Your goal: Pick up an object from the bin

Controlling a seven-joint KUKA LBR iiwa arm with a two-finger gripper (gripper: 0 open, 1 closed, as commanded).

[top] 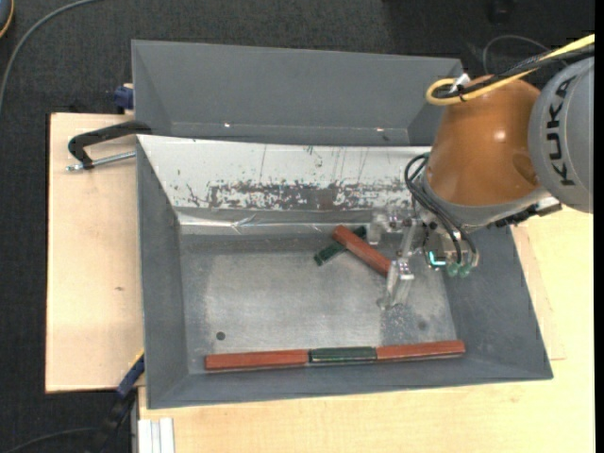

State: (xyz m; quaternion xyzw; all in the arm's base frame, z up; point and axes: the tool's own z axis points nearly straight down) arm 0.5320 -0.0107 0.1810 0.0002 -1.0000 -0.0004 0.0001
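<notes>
Starting at the claw [400, 276]: sitting low over the bin floor, right of centre in the frame, hanging under the big orange wrist cover [477, 149] that reaches in from the upper right. Honestly can't tell whether open or shut from this angle, too much metal clutter down there. Just to the left, touching or very nearly: a reddish-brown flat bar [361, 249], lying slanted, upper-left end toward the back wall, lower-right end running right up to the claw. Can't say for sure whether actually gripped or merely beside, so not calling it a grasp. Seems to be lying on the floor rather than lifted, as far as can be judged. At the bar's left end, a small dark green piece [328, 254], touching or just beside. Further out, along the bottom wall of the grey bin [283, 88]: a long thin strip [335, 354] in reddish-brown, green and reddish-brown sections, well apart from the claw. Way over at lower left, a tiny dark speck [220, 337] on the floor, too small to identify. Progress-wise: probably at the descend-and-grab stage, approach done. Left to do: a confirmed grip on that bar, then the lift clear of the bin. Nothing out of the bin yet, judging by the layout.
</notes>
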